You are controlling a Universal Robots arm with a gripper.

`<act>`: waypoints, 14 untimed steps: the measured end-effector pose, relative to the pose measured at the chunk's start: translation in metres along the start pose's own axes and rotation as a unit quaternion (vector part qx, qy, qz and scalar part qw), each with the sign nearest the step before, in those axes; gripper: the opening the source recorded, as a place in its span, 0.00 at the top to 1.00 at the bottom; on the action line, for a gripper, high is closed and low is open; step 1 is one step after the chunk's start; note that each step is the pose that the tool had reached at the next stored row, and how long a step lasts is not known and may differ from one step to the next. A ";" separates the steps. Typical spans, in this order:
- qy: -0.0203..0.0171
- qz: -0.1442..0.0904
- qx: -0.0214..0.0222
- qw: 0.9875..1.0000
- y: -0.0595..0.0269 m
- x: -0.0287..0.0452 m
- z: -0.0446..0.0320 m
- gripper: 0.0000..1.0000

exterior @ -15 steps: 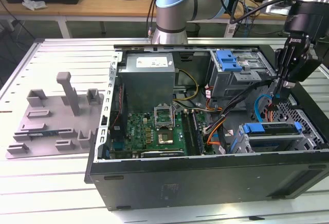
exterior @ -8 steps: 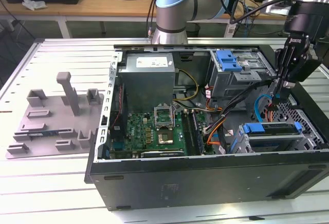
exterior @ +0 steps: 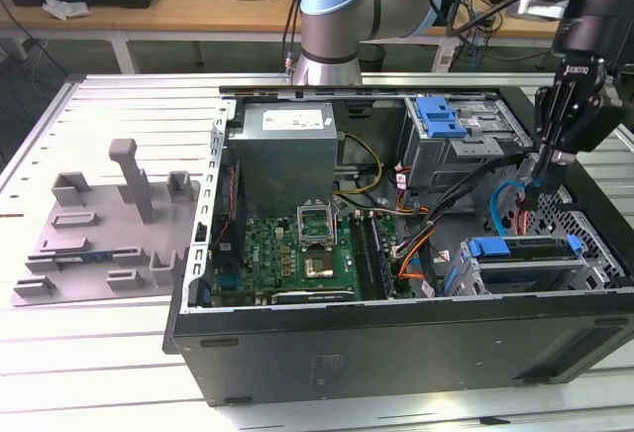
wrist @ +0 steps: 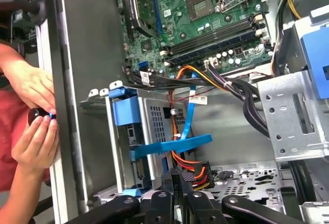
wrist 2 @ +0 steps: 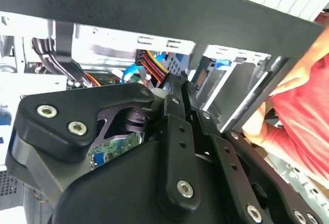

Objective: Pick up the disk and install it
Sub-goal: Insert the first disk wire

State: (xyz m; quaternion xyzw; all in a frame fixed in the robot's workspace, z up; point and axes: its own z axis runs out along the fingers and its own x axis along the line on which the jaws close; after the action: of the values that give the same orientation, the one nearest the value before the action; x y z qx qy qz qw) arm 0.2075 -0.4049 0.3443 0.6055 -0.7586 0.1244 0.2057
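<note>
The black two-fingered gripper hangs inside the open black computer case at the exterior view's right. Its fingers are nearly closed, though whether on anything cannot be told, just above a bundle of orange and red power wires. The disk, a silver drive in a blue plastic bracket, seems to sit in the metal drive cage at the exterior view's lower right, bracket end facing out, presumably for sliding on its rails. A person's hands hold a small object beside the case.

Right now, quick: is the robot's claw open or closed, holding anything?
Gripper: looks closed; whether it pinches anything cannot be told.
</note>
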 end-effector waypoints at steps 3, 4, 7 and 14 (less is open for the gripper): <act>-0.003 0.000 0.000 1.000 0.0006 0.0063 -0.0018 0.83; -0.004 0.000 0.000 1.000 0.0007 0.0082 -0.0015 0.83; -0.015 -0.001 0.000 1.000 0.0011 0.0136 0.0012 0.83; -0.035 -0.003 -0.001 0.999 0.0021 0.0402 0.0141 0.83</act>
State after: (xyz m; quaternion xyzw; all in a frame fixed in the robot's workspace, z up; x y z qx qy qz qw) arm 0.1958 -0.4455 0.3506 0.6116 -0.7637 0.1014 0.1802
